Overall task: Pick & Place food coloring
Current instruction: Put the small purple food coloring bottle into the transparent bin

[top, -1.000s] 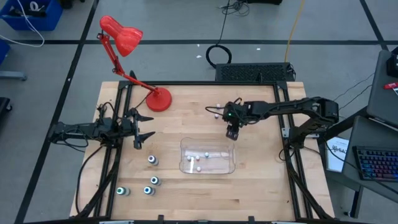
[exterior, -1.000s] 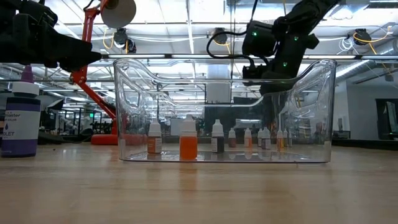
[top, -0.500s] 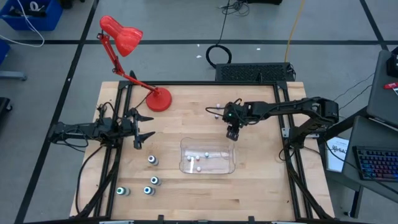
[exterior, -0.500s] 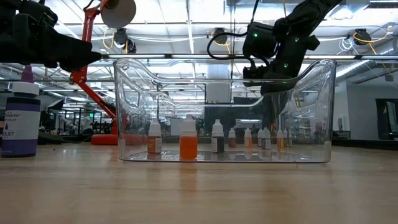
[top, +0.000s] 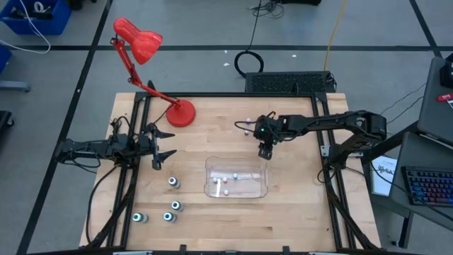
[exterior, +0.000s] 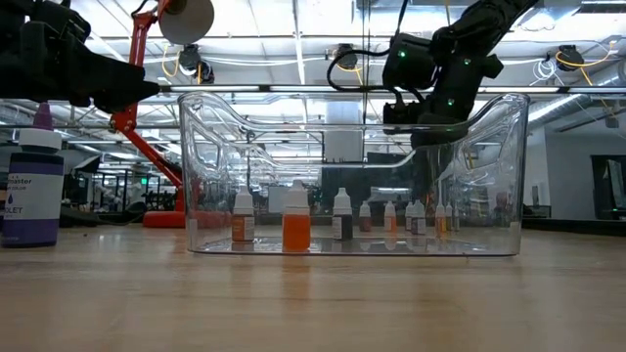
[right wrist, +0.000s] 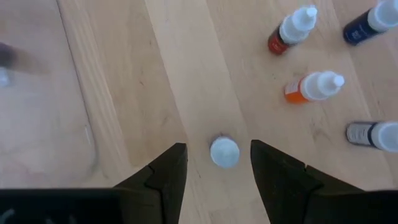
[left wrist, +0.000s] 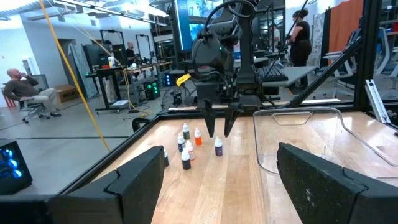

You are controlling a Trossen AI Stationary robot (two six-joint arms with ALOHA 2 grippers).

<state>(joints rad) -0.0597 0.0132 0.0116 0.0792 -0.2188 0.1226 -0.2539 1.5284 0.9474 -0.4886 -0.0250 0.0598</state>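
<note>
Four bigger bottles with blue-green tops (top: 173, 183) stand on the table on the near left side of the clear tray (top: 263, 190). Inside the tray stand a few little food coloring bottles (exterior: 296, 227), one orange, one brownish and one dark.

Just past the far side of the tray, the right gripper (top: 264, 153) hangs over the table and points down. Its two fingers are apart. They hold nothing. Right under it, on the wood, stands one tiny bottle with a white cap (right wrist: 224, 152). The cap sits in the gap between the fingers, with a bit of room on each side.

I think this bottle is very light. It looks like smooth, hard plastic, round and thin, so it may slip or tip over if it gets a bump. I would take it by its body, just under the cap, with one finger on each side. A soft squeeze should do, for a hard one could make it pop out.

More little bottles (right wrist: 311, 86) wait a bit farther from the tray. Some of them stand upright: one red, one orange and one dark blue.

Well off to the left of the tray, the left gripper (top: 164, 145) waits with its fingers wide apart and nothing in them.

Farthest from the tray, at the back left, is a red lamp (top: 138, 39).
</note>
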